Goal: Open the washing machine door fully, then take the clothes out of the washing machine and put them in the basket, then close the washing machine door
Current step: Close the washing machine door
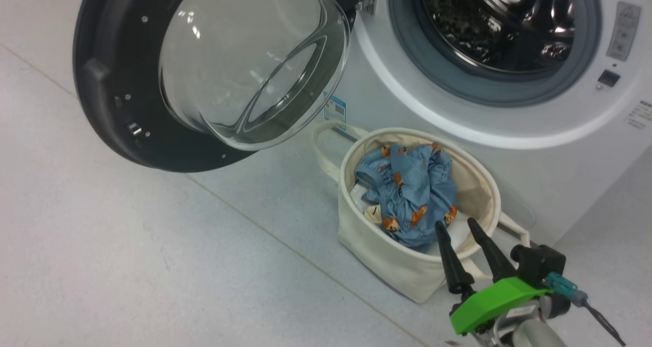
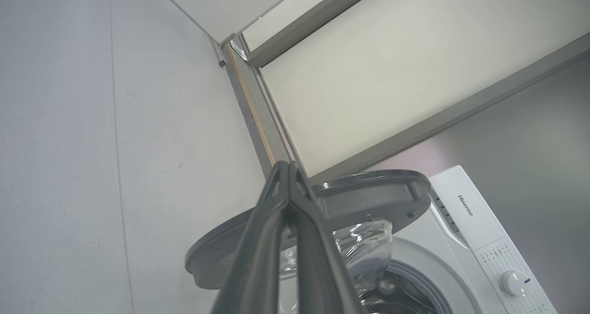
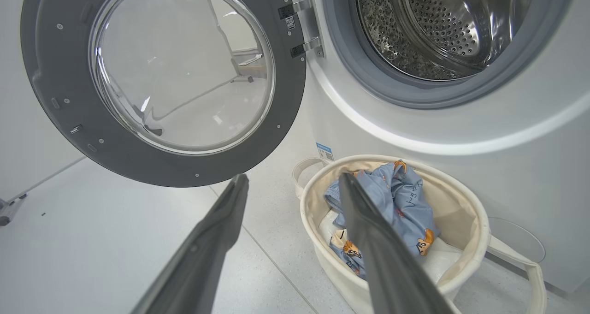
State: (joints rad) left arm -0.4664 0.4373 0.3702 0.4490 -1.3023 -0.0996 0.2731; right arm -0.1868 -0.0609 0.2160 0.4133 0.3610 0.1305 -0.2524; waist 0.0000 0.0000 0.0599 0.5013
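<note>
Pale grey floor (image 1: 153, 265), washing machine (image 1: 560, 153) far right, clothes (image 1: 412, 194) in basket (image 1: 387, 260)
washing machine door (image 1: 112, 128) swung wide to the left, steel drum (image 1: 504, 21) exposed; basket on floor just in front of machine, below the opening; clothes bunched inside on white fabric (image 3: 445, 258); right claw (image 1: 454, 222) fingers apart, hovering over basket's near rim; left claw (image 2: 286, 164) fingers pressed together, aimed toward door's rim, can't tell if touching
</note>
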